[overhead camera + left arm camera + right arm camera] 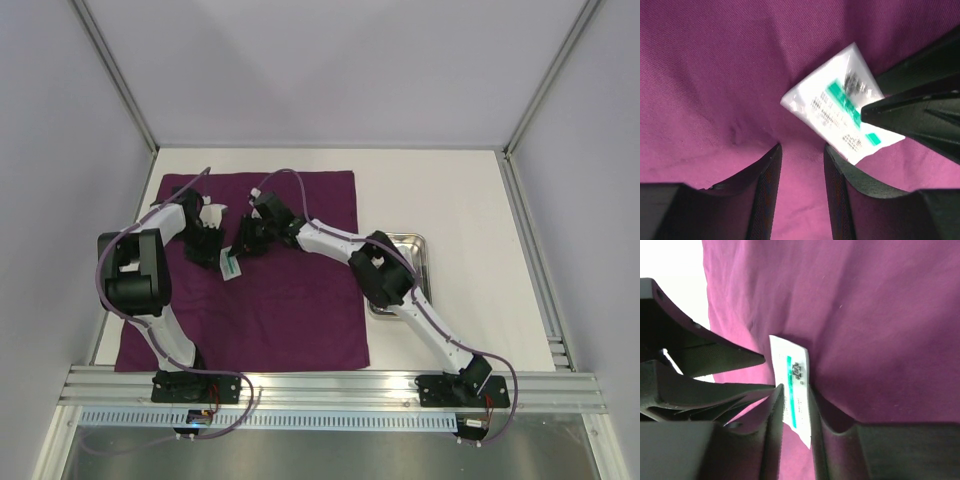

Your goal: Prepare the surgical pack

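A deep-purple cloth (290,310) is spread on the table. A small white packet (231,266) with green print lies on it between the two grippers. In the right wrist view the packet (795,375) sits lengthwise between my right gripper's (794,388) fingers, which stand open close against its two long edges. One right fingertip (865,112) reaches over the packet (835,102) in the left wrist view. My left gripper (801,147) is open just short of the packet, with only cloth between its fingers. The steel tray (412,245) sits right of the cloth, partly hidden by the right arm.
A small white piece by the left wrist is part of the arm. The two grippers (207,250) (245,240) stand very close together. Bare white table (470,200) runs right of the tray, with frame posts at the back corners.
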`<state>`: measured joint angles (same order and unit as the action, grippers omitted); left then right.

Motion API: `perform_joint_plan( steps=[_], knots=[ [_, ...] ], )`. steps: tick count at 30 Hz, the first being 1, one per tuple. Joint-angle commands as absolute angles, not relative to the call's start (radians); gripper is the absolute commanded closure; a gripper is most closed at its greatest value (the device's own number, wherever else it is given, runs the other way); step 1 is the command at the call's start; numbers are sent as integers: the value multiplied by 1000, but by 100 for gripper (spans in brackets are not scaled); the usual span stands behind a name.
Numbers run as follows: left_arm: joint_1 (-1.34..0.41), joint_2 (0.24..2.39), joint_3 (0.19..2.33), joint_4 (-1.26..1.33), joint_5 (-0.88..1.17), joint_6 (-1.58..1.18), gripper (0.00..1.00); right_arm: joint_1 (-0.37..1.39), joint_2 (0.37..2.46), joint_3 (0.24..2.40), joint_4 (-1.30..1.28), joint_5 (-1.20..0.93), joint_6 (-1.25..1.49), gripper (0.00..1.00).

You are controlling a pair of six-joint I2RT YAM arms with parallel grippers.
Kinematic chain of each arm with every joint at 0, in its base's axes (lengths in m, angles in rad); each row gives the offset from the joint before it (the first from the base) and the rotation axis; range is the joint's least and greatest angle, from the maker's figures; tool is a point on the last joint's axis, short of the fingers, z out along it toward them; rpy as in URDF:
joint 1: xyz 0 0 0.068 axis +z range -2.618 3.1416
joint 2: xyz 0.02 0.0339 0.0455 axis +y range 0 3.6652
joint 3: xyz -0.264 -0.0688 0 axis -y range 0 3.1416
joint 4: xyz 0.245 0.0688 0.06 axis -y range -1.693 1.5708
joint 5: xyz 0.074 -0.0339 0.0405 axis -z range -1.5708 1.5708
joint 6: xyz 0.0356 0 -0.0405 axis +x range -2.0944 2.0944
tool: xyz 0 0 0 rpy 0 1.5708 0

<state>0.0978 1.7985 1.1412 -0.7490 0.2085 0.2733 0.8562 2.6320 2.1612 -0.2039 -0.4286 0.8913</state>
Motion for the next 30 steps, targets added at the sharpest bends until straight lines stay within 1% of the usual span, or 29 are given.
perform_joint_plan(
  steps=[1, 3, 4, 6, 7, 8, 12, 14, 18, 24, 30],
  knots=[
    [97, 1842, 1150, -695, 215, 270, 51, 874, 2657, 2183, -178, -482, 923, 75],
    [97, 1844, 1149, -695, 213, 270, 51, 874, 2657, 2180, -163, -497, 942, 82],
    [97, 1842, 1147, -695, 212, 271, 51, 876, 2657, 2178, -152, -503, 946, 88],
    [97, 1842, 1149, -695, 207, 275, 51, 874, 2655, 2177, -127, -521, 966, 93],
    [97, 1842, 1147, -695, 206, 275, 51, 874, 2654, 2175, -120, -528, 974, 97],
    [97, 1842, 1147, -693, 206, 276, 51, 876, 2654, 2175, -111, -534, 979, 99],
    [97, 1844, 1147, -695, 206, 276, 51, 874, 2639, 2171, -95, -543, 986, 98],
    [97, 1844, 1149, -695, 206, 278, 51, 876, 2635, 2168, -101, -543, 982, 100],
    [97, 1819, 1141, -706, 210, 297, 50, 871, 2579, 2120, -97, -526, 951, 99],
    [98, 1738, 1121, -741, 235, 311, 47, 844, 2425, 1994, -84, -469, 902, 100],
    [98, 1631, 1106, -795, 265, 322, 45, 787, 2243, 1812, -35, -459, 868, 99]
  ],
)
